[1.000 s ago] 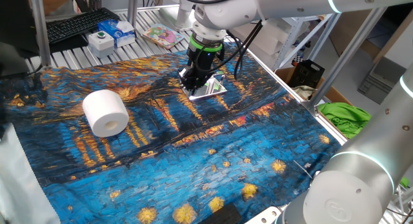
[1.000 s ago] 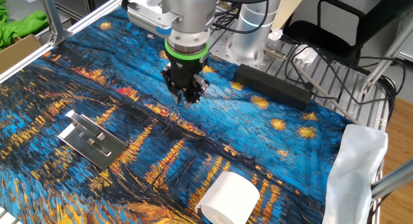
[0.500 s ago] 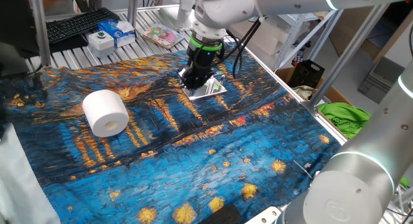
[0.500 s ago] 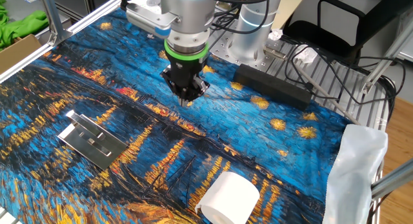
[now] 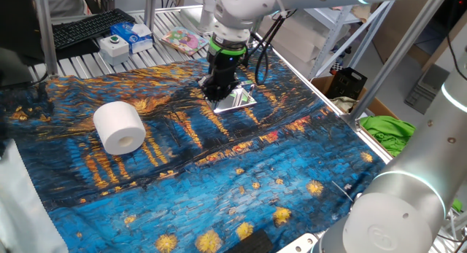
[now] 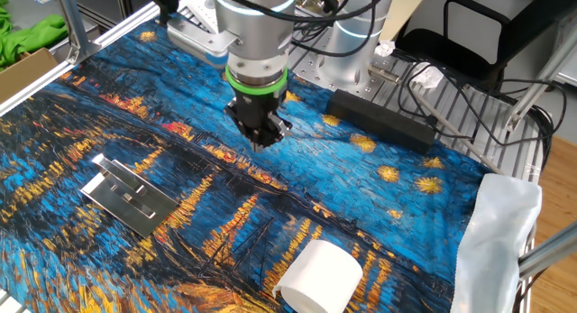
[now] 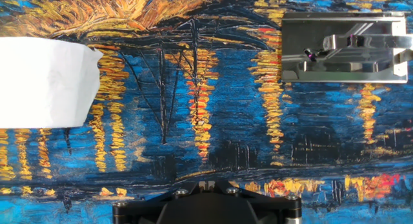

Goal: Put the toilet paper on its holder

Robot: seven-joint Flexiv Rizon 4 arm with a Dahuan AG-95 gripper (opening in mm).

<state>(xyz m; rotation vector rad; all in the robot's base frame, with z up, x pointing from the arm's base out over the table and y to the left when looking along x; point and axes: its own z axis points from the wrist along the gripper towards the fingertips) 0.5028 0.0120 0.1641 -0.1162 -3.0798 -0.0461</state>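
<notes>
A blue and orange painted cloth [image 6: 379, 214] covers the bench [image 5: 168, 23]. The silver arm [image 6: 257, 24] hangs above the cloth, its hand [image 6: 259, 137] pointing down with nothing in it and the fingers drawn close together. The toilet paper [image 5: 120, 127] lies on its side on the cloth, well apart from the hand. The holder [image 6: 126, 194], a shiny flat plate with a bar lying on it, sits on the cloth away from the roll. A cardboard box [image 6: 22, 60] beside the bench holds green cloth [image 6: 27, 35].
</notes>
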